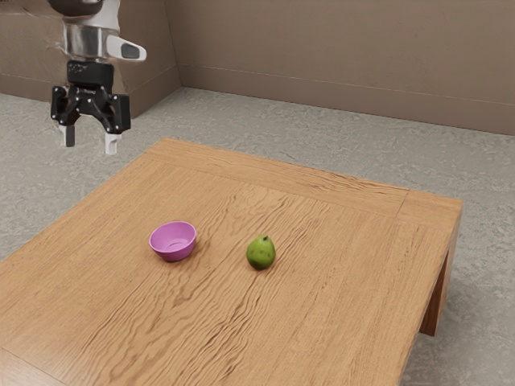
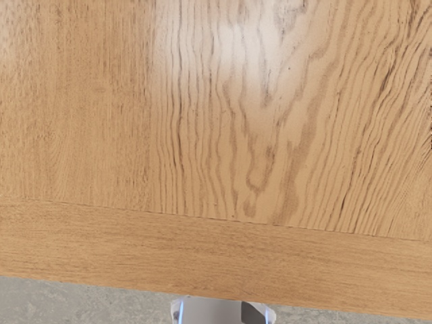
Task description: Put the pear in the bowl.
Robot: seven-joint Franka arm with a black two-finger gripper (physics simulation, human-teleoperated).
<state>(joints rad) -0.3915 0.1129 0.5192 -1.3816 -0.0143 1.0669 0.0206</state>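
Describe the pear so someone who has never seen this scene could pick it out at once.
Find the wooden table in the exterior view, then the bowl on it. The pear sits a little toward that view's right from the bowl, on the bare wood. It is plump, green and dark-stemmed, while the bowl is purple and hollow.

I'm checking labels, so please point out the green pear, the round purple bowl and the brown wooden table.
Green pear (image 1: 261, 254): exterior view, its rounded body.
Round purple bowl (image 1: 175, 242): exterior view, its inside bottom.
Brown wooden table (image 1: 338, 281): exterior view, bare tabletop.
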